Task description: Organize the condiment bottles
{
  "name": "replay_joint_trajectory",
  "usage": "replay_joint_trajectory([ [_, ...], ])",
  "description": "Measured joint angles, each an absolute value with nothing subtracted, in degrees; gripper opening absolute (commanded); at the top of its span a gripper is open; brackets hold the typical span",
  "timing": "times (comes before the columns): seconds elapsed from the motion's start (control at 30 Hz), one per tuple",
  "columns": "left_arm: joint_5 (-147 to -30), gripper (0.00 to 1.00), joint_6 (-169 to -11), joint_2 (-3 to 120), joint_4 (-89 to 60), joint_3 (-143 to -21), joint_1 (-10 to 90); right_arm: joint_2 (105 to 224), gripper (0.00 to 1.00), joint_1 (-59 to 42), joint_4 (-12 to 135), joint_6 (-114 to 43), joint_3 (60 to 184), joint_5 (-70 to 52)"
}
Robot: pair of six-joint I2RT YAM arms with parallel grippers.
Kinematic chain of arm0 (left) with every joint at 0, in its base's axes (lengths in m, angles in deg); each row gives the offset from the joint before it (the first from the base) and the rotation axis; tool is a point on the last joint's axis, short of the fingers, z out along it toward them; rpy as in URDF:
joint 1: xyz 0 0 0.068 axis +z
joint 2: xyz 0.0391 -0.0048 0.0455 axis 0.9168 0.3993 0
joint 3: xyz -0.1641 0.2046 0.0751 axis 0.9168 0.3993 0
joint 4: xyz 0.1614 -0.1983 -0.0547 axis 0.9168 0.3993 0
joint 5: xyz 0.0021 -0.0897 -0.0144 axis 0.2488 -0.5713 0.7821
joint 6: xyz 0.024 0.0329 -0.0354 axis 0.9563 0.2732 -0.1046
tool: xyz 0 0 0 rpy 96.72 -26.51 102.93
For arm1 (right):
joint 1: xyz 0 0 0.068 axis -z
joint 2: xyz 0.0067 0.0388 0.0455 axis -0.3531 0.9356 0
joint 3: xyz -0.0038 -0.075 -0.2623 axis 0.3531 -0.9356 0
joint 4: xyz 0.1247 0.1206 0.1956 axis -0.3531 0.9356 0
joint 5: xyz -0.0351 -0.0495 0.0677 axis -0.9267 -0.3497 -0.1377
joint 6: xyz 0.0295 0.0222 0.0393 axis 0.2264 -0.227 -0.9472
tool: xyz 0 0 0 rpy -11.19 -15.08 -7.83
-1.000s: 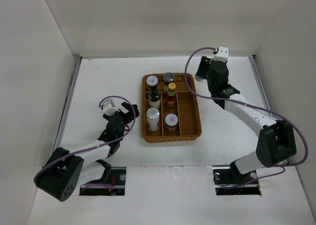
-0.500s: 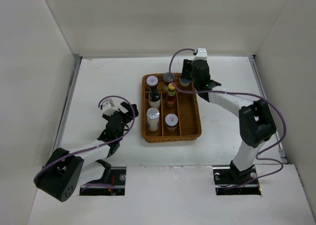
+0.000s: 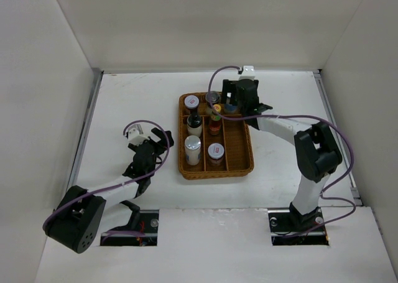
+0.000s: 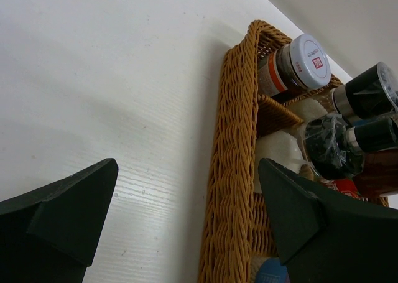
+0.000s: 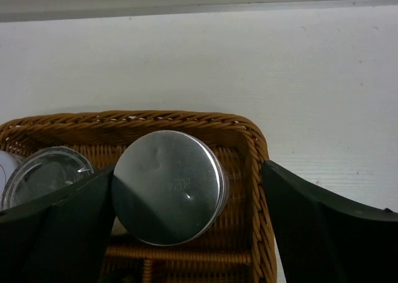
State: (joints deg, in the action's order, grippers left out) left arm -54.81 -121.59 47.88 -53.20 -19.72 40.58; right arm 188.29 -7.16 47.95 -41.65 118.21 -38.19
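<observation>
The condiment bottles stand in the brown wicker tray (image 3: 239, 147): a white-lidded jar (image 3: 191, 101), a clear-lidded jar (image 3: 212, 97), the dark black-capped bottle (image 3: 194, 117), the red sauce with yellow cap (image 3: 216, 115), a white shaker (image 3: 193, 147) and a white-lidded jar (image 3: 215, 151). My right gripper (image 3: 232, 102) hangs over the tray's back right corner, open. In the right wrist view a silver-lidded jar (image 5: 168, 186) stands in that compartment between the spread fingers of the right gripper (image 5: 186, 171); wicker shows between the jar and the right finger. My left gripper (image 3: 163, 139) is open and empty, left of the tray.
The left wrist view shows the tray's wicker wall (image 4: 233, 171) just ahead of the open left gripper (image 4: 186, 196), with a white-lidded jar (image 4: 305, 59) and dark bottles (image 4: 367, 93) behind it. White walls enclose the table on three sides.
My right arm has swung left from beyond the tray's right side to over its back right compartment. The left arm has not moved.
</observation>
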Motion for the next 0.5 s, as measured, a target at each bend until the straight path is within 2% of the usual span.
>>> replay_joint_trajectory([
  [0.2,-52.98,1.00,-121.57,47.57,-52.57,-19.74,40.58,182.11,1.00,-7.16,48.83,-42.39,116.07,-40.00],
  [0.37,-51.12,1.00,-121.57,46.59,-51.00,-20.16,40.58,169.15,1.00,-6.94,47.49,-45.06,111.63,-43.24],
  [0.5,-50.31,1.00,-121.55,46.59,-50.84,-20.40,40.58,158.24,1.00,-4.23,43.34,-50.39,102.45,-45.90],
])
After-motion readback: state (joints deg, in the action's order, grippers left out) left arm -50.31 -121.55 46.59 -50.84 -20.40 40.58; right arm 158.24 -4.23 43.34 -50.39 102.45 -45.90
